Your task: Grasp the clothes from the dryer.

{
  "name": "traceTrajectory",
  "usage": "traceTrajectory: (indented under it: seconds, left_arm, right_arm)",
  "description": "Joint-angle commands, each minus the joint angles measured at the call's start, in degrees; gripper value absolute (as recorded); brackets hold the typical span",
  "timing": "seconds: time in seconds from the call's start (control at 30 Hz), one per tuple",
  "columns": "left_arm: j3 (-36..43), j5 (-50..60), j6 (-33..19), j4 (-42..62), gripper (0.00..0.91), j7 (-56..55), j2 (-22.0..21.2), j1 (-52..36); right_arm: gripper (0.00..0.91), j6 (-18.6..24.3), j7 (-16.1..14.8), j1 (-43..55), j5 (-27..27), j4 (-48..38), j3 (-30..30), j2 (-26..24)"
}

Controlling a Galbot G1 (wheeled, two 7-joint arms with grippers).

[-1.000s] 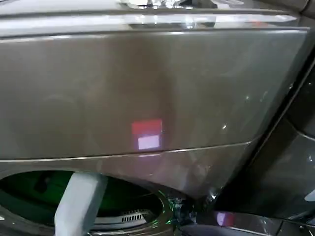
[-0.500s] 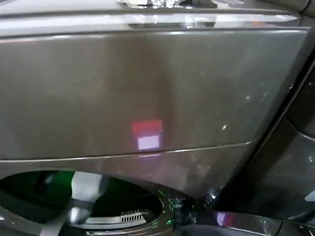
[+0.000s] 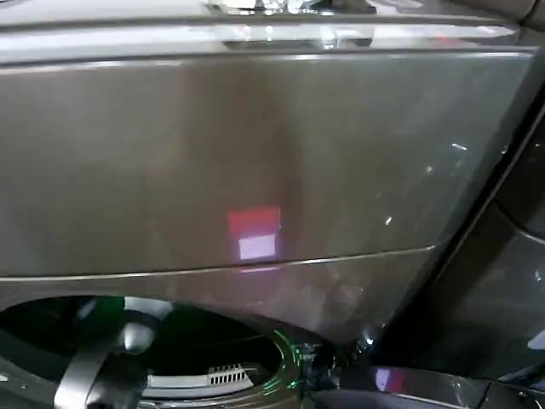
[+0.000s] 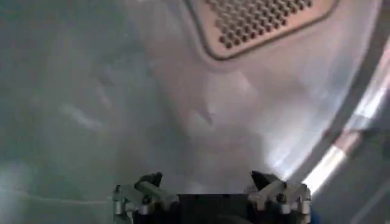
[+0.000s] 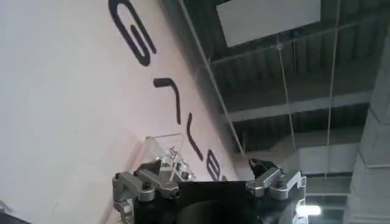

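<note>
Steel drum wall [image 4: 183, 109] ahead of left gripper [image 4: 207, 180], jaws wide, empty; reach step, clothes still to locate; right gripper [image 5: 204, 173] idle, wide

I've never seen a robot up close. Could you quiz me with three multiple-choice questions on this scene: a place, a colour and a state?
1. Where is the left pincer?
A. inside the shiny steel drum
B. over a crate
C. on the floor

2. What colour is the big front-loading dryer?
A. white
B. bronze-brown
C. blue

3. How are the left pincer's fingers?
A. open, holding nothing
B. shut on cloth
C. shut on a door

Answers: 1 A, curved steel wall surrounds it. 2 B, the head view shows its front panel. 3 A, a wide bare gap separates the tips. The right pincer, also open, faces a white lettered wall.
</note>
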Motion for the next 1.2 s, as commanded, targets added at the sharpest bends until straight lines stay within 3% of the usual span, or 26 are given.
traceTrajectory:
  seconds: [0.03,0.2,0.4,0.53,0.83,0.87,0.9,0.93,0.97,1.2]
  left_arm:
    - [4.78,4.62,-9.16,8.07,0.907,11.80,-0.18,-3.74]
    - [5.42,5.29,-11.14,10.37,0.907,13.80,-0.19,-4.26]
    - [4.54,3.16,-6.04,15.18,0.907,14.96,-1.48,-4.77]
    - [4.63,4.54,-7.73,16.69,0.907,15.66,-1.71,-5.00]
    - [3.74,4.83,-6.00,20.70,0.887,14.64,-1.94,-6.39]
    - [3.76,4.79,-5.85,20.69,0.796,14.49,-1.86,-6.33]
    - [3.73,4.81,-5.72,20.83,0.637,14.36,-1.84,-6.35]
    - [3.80,5.05,-5.73,20.85,0.466,14.25,-1.80,-6.38]
    - [3.89,5.29,-5.74,20.87,0.239,14.20,-1.75,-6.48]
    - [3.94,5.89,-5.11,21.43,0.171,13.34,-1.86,-6.54]
  right_arm:
    - [0.907,0.03,0.00,0.13,0.00,-0.03,-0.10,0.08]
    - [0.907,0.09,-0.02,0.17,-0.03,-0.17,-0.09,0.12]
    - [0.907,0.13,-0.04,0.08,-0.12,-0.32,-0.01,0.14]
    - [0.907,0.15,-0.04,0.18,-0.19,-0.25,-0.14,0.16]
    - [0.907,0.23,-0.25,0.12,-0.29,-0.35,-0.12,0.56]
    - [0.907,0.24,-0.28,0.16,-0.33,-0.34,-0.20,0.62]
    - [0.907,0.25,-0.29,0.20,-0.39,-0.26,-0.32,0.63]
    - [0.907,0.26,-0.29,0.24,-0.41,-0.24,-0.35,0.63]
    - [0.907,0.26,-0.29,0.29,-0.42,-0.19,-0.39,0.64]
    - [0.907,0.33,-0.42,0.09,-0.44,-0.54,0.03,0.59]
